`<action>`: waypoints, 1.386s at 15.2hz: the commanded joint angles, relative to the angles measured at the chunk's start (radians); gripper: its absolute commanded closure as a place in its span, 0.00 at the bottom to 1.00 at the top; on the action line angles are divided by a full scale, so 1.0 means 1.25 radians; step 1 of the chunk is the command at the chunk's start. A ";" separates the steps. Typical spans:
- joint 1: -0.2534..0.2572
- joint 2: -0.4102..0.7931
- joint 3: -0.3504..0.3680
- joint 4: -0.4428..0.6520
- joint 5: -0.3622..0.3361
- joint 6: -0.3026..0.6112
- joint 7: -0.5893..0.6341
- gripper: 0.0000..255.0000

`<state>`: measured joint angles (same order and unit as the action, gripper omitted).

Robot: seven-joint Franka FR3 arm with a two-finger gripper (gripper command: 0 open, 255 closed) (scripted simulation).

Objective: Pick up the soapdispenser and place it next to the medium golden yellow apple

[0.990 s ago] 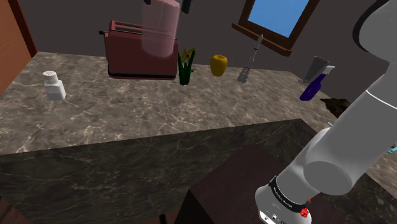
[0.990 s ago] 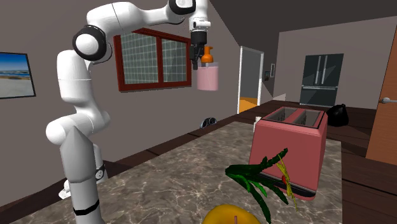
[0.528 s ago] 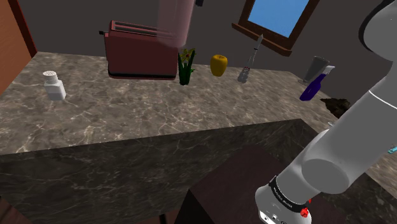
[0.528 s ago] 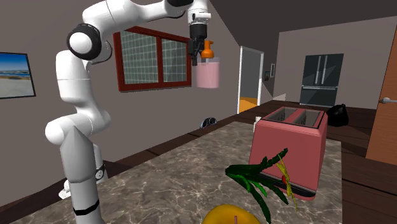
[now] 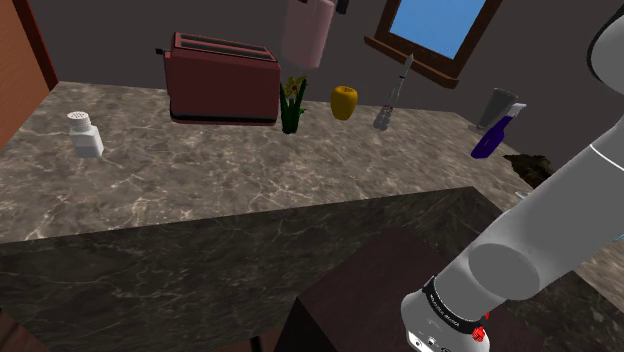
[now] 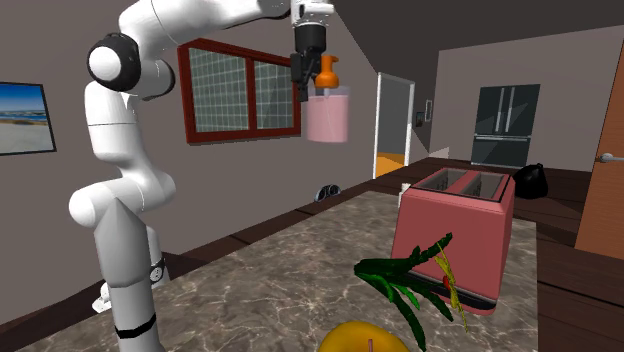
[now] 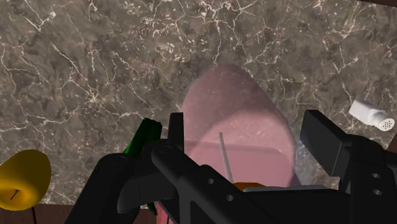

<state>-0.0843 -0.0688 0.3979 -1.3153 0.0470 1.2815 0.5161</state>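
Pink soapdispenser [image 6: 327, 118] high above marble counter [image 5: 200, 180]

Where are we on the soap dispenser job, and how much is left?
Done: the pick-up. The gripper is shut on the pink soap dispenser, high off the marble counter. In hand: the carry. In the shoulder view it shows above the small plant that stands beside the yellow apple. Left: lowering it, setting it next to the apple, and releasing.

Dark veined marble counter [image 6: 250, 290], grey walls [image 6: 40, 250], red-brown framed window [image 6: 240, 95] w/ grid panes, beach pic [image 6: 22, 118], lit doorway [image 6: 393, 130] & black fridge [image 6: 507, 125] at far end.
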 commanded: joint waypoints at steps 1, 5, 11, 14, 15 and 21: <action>-0.023 -0.006 -0.028 -0.009 0.002 0.002 -0.051 1.00; -0.058 0.006 -0.071 0.005 -0.003 -0.003 -0.131 1.00; -0.110 0.056 -0.127 0.063 -0.015 -0.017 -0.243 1.00; -0.136 0.095 -0.152 0.113 -0.022 -0.030 -0.295 1.00; -0.144 0.110 -0.160 0.133 -0.025 -0.035 -0.312 1.00; -0.193 0.240 -0.199 0.315 -0.040 -0.091 -0.408 1.00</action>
<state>-0.3145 0.1938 0.1571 -0.9803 0.0006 1.1887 0.0281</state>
